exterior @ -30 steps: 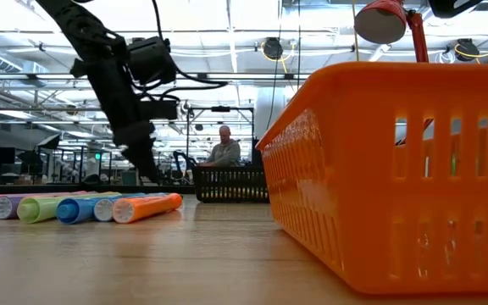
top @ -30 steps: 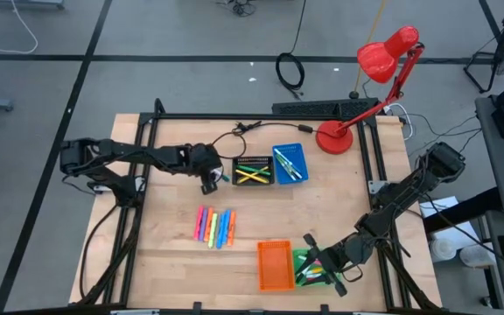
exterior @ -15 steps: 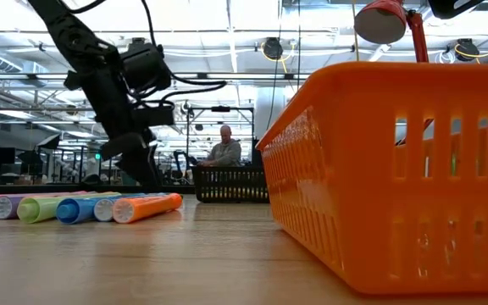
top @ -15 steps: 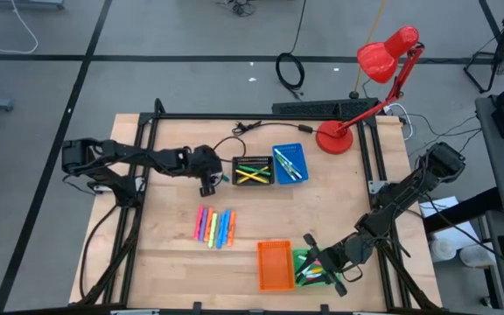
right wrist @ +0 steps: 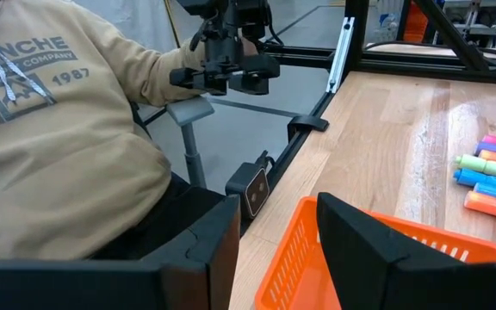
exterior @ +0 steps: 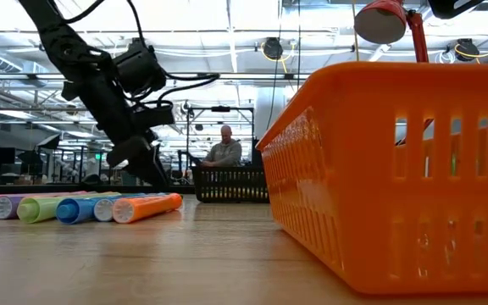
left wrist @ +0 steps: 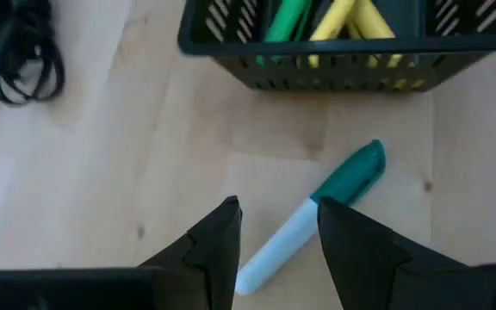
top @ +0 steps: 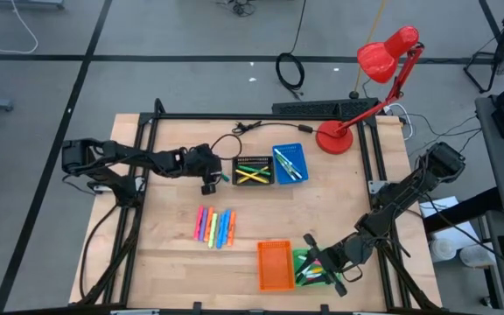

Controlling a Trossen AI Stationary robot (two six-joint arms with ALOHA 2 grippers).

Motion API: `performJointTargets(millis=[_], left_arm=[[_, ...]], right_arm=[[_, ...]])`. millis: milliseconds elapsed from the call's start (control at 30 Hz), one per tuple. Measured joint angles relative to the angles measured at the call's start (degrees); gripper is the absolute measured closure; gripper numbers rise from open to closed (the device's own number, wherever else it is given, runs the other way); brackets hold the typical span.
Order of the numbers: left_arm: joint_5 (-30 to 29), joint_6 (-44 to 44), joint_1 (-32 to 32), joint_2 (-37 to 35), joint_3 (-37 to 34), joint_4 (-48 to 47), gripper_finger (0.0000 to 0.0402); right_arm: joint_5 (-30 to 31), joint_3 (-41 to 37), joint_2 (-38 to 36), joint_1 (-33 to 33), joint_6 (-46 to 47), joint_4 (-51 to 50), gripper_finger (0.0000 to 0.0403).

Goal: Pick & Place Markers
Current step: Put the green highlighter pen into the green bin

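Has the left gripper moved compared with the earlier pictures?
Yes, slightly. In the high view the left gripper is still beside the black tray, which stayed put.

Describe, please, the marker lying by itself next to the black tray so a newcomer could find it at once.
Start at the black tray near the table's far edge, beside the blue tray. On the bare wood just outside its wall lies a single marker, under the left pincer. Its white body and dark green cap distinguish it.

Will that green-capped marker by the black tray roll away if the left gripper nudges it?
Probably: the green-capped marker looks round and smooth, lying loose on bare wood. It seems stiff and light. The open left gripper straddles it, so closing squarely should trap it.
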Motion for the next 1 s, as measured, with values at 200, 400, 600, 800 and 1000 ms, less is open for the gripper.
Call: performJointTargets(millis=[200, 400, 600, 800, 1000], left_arm=[[3.9, -1.2, 1.4, 0.4, 0.0, -3.0, 0.0243], [5.2, 0.7, 1.4, 5.4, 0.1, 0.3, 0.0243], [6.1, -1.2, 1.3, 9.1, 0.3, 2.9, 0.0243], [5.9, -12.6, 1.3, 9.1, 0.4, 0.5, 0.0243], [7.8, -14.2, 1.4, 9.0, 0.4, -0.1, 0.0243]], right_arm=[[0.0, 0.0, 0.0, 0.0, 0.0, 0.0, 0.0259], [0.0, 0.0, 0.0, 0.0, 0.0, 0.0, 0.0258], [0.0, 0.0, 0.0, 0.0, 0.0, 0.0, 0.0259], [0.0, 0.0, 0.0, 0.0, 0.0, 0.0, 0.0261], [0.0, 0.0, 0.0, 0.0, 0.0, 0.0, 0.0258]])
